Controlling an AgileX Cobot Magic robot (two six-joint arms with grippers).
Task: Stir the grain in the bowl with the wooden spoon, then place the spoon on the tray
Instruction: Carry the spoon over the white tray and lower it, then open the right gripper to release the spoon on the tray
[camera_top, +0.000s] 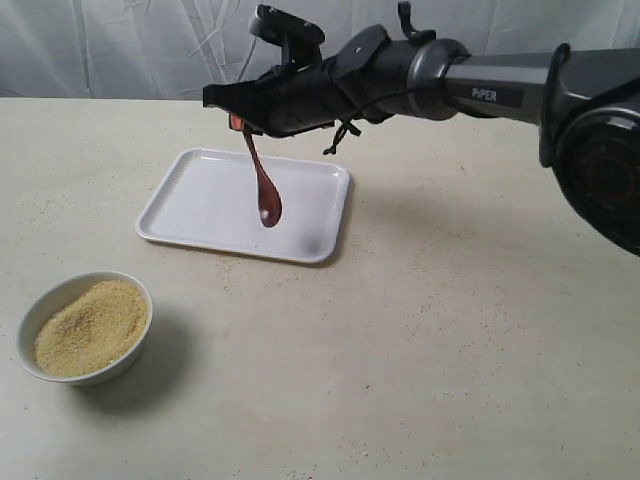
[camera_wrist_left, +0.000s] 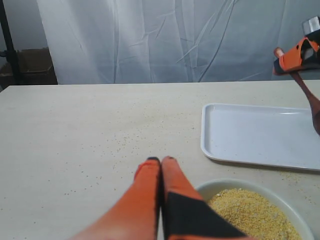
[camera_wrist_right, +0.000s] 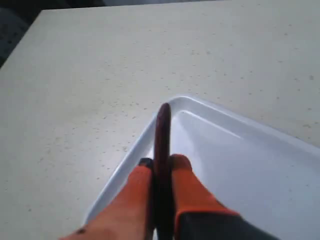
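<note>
My right gripper (camera_top: 237, 122) is shut on the handle of the wooden spoon (camera_top: 262, 182), which hangs head-down just above the white tray (camera_top: 190, 190). In the right wrist view the spoon (camera_wrist_right: 162, 135) runs between the orange fingers (camera_wrist_right: 187, 175) over the tray's corner (camera_wrist_right: 240, 165). The white bowl (camera_top: 40, 305) of pale grain (camera_top: 92, 326) sits at the front left, apart from the tray. My left gripper (camera_wrist_left: 161, 161) is shut on nothing, held high and back from the bowl with grain (camera_wrist_left: 255, 215) inside. The left wrist view also catches the tray (camera_wrist_left: 250, 135) and the hanging spoon (camera_wrist_left: 311, 102).
Loose grains are scattered on the beige table (camera_top: 450, 330) around the tray and bowl. A white cloth backdrop (camera_top: 120, 45) hangs behind the table. The right arm (camera_top: 500, 85) stretches across from the right, above the table.
</note>
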